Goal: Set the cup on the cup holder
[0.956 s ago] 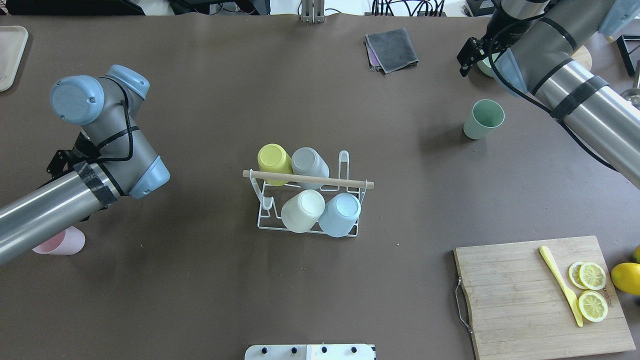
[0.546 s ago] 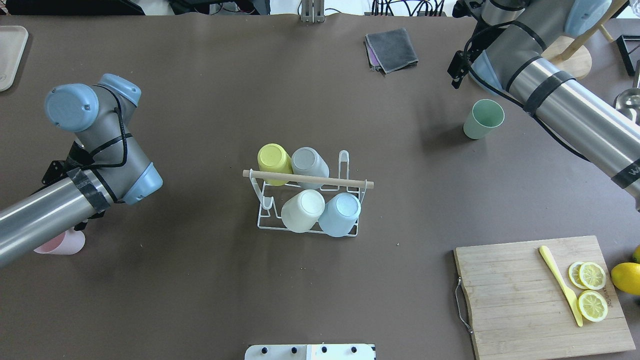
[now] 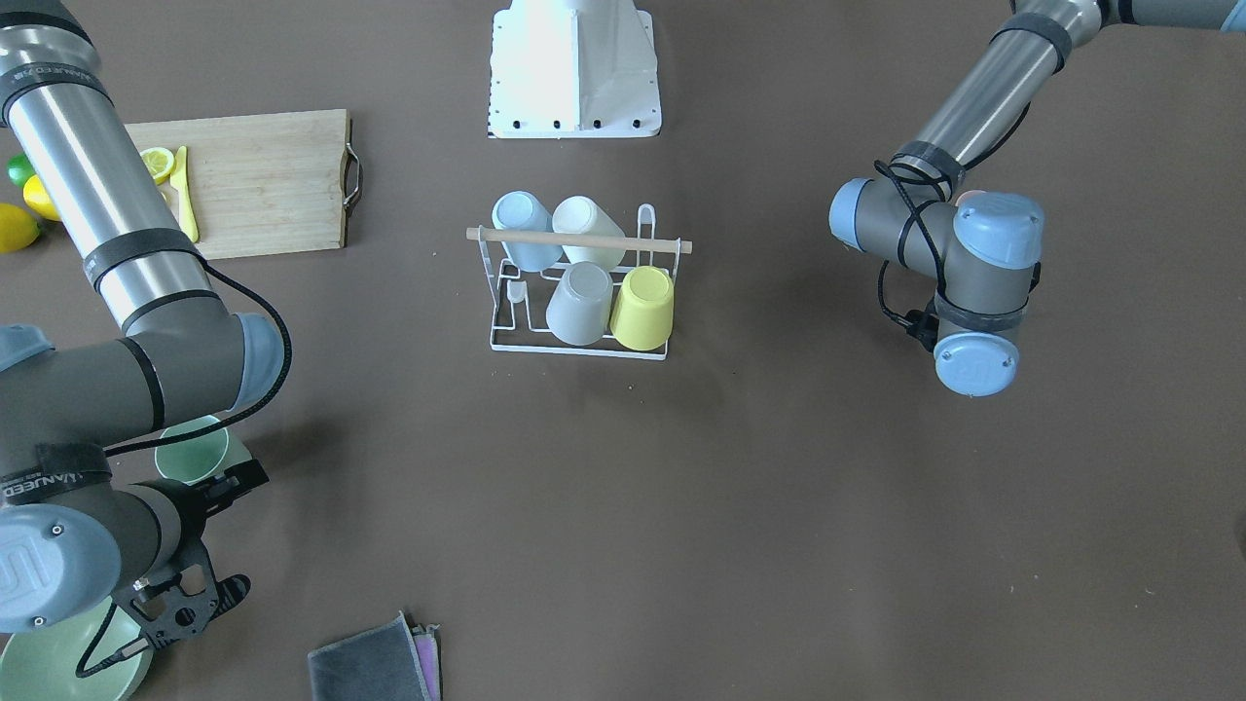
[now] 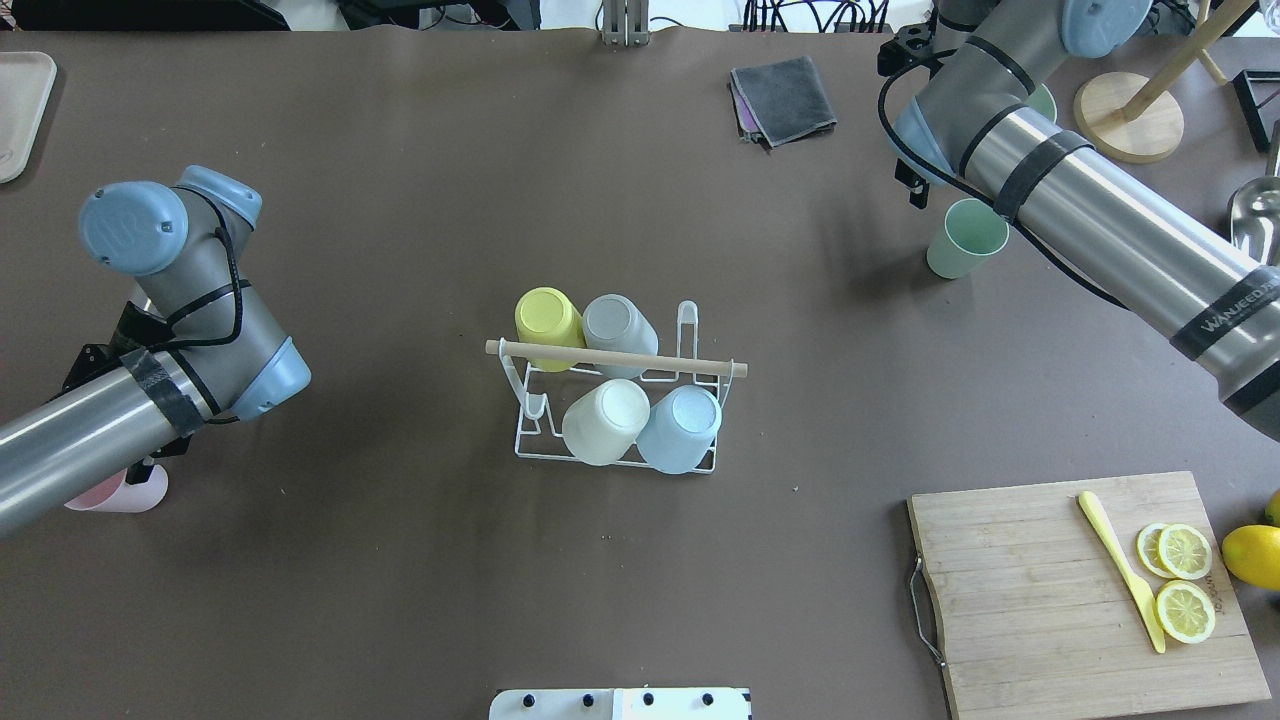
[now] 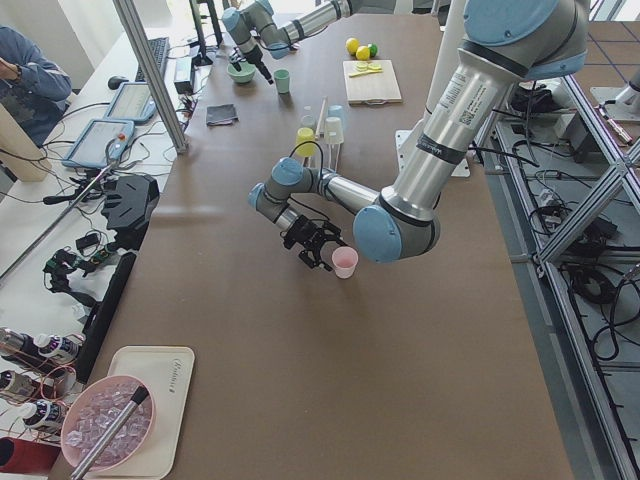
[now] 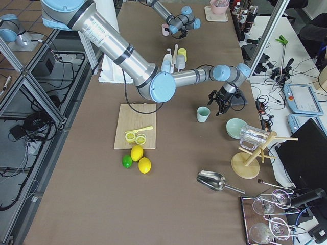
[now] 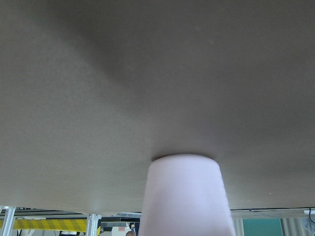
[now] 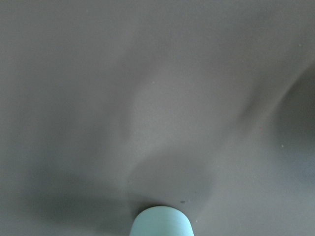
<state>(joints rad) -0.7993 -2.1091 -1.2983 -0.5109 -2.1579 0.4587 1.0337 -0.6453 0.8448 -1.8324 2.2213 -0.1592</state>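
Lowering toward green cup [image 4: 960, 245], right arm [image 4: 1100, 225], cup holder [image 4: 610, 357] unchanged

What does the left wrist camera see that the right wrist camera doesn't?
Only the left wrist view shows the pink cup, large at the bottom, and some room beyond the table. Only the right wrist view shows the pale green cup, barely peeking in. Both show the brown table and no fingers.

Bright even overhead light; soft shadows; wrist views blurry, pink cup [image 7: 184, 196] defocused.
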